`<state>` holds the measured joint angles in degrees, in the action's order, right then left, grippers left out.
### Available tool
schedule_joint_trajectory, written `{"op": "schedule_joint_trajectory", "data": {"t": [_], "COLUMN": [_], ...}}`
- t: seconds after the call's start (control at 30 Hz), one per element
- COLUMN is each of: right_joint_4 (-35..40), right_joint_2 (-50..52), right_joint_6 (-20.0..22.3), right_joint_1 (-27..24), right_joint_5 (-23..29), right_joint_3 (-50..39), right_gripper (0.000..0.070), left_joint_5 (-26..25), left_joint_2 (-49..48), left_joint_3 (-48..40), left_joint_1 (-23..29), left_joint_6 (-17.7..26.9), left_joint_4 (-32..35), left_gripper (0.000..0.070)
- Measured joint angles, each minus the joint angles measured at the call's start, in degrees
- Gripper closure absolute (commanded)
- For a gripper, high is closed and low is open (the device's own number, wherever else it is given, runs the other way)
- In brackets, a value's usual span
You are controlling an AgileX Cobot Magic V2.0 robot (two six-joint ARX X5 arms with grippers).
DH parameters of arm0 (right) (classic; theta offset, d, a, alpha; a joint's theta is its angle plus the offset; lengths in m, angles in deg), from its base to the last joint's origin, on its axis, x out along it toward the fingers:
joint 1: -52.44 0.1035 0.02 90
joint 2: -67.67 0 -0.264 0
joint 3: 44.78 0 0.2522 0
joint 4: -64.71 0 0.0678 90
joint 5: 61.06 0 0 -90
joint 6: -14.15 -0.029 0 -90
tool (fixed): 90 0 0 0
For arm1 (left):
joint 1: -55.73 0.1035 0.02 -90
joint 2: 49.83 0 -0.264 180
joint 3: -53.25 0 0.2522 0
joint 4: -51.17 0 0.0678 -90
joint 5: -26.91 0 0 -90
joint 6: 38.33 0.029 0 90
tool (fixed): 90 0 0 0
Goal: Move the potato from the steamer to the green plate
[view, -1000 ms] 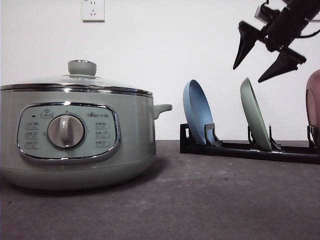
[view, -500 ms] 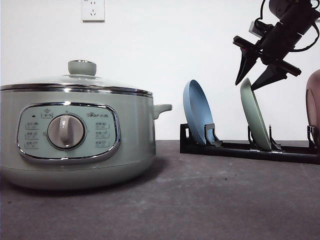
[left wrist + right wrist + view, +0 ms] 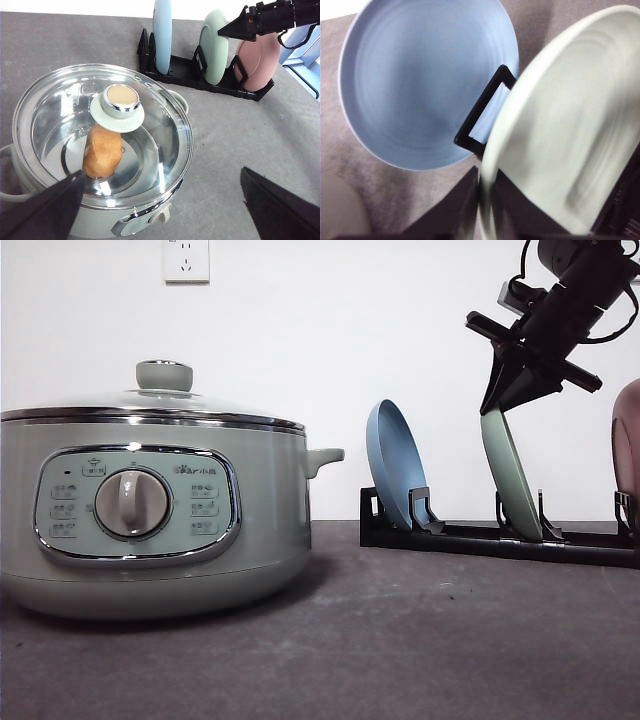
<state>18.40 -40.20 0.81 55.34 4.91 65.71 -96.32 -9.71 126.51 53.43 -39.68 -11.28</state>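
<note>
Potato (image 3: 102,157) half hidden under steamer (image 3: 100,150) lid knob; right tool (image 3: 503,403) pinches green plate (image 3: 510,480) rim; left tool (image 3: 160,200) wide.

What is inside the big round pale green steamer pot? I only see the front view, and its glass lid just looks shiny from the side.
Observer: An oval orange-brown potato sits inside the pale green steamer, under the closed glass lid. The left wrist view looks down through the glass.
Operator: Is the left gripper near it?
Observer: The left gripper hangs open above the steamer, touching nothing.
Operator: Has the right gripper really got the plate?
Observer: In the right wrist view, the round mint-green plate has its rim between the fingers of the right gripper.
</note>
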Motion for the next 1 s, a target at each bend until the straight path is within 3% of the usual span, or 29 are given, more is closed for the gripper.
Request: {"op": "schedule_joint_trajectory", "data": {"t": [0.23, 0.53, 1.0], "right_joint_4": [0.06, 1.96, -1.34], "right_joint_2": [0.0, 0.24, 6.56], "right_joint_6": [-0.01, -1.69, -2.13], "right_joint_1": [0.07, 0.08, 1.7], "right_joint_5": [-0.31, -4.29, -5.92], "right_joint_3": [0.0, 0.37, 10.17], "right_gripper": [0.0693, 0.0693, 0.0693], "left_joint_5": [0.0, 0.0, 0.0], "left_joint_2": [0.0, 0.0, 0.0], "left_joint_3": [0.0, 0.0, 0.0], "left_joint_1": [0.0, 0.0, 0.0], "left_joint_6": [0.0, 0.0, 0.0], "left_joint_4": [0.0, 0.0, 0.0], "left_gripper": [0.0065, 0.0065, 0.0065]}}
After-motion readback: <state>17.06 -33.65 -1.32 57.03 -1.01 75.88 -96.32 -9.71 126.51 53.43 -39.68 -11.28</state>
